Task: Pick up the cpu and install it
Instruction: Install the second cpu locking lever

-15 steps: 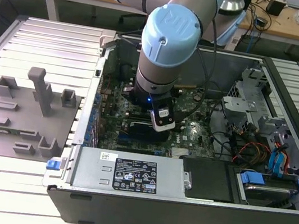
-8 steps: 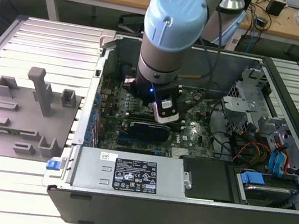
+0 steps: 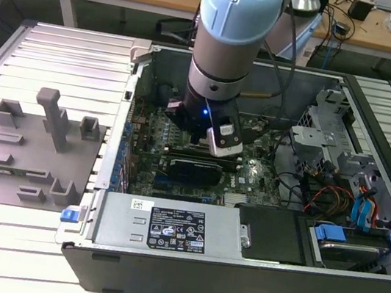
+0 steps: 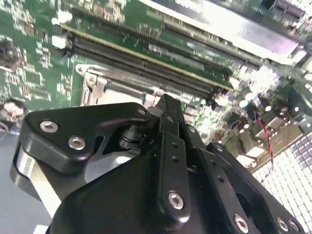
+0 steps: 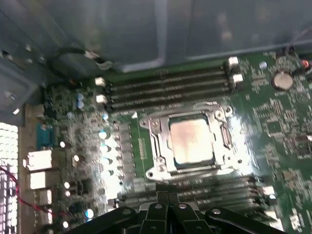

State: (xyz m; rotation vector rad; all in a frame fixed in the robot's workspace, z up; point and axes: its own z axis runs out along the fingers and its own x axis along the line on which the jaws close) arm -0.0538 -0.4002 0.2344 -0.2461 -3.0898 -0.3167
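CPU (image 5: 191, 141): seated in socket frame (image 5: 155, 146), silver top up.
End effector (image 5: 168, 207): above motherboard (image 5: 273, 126); fingers together, nothing held.
Writing: none legible.

Arm (image 3: 226, 40) hides the exterior view's socket.

You are looking at the cpu (image 5: 191, 141) lying flat, its pale silver top facing up, sitting inside the socket's metal frame (image 5: 158, 146) on the green motherboard (image 5: 273, 126).
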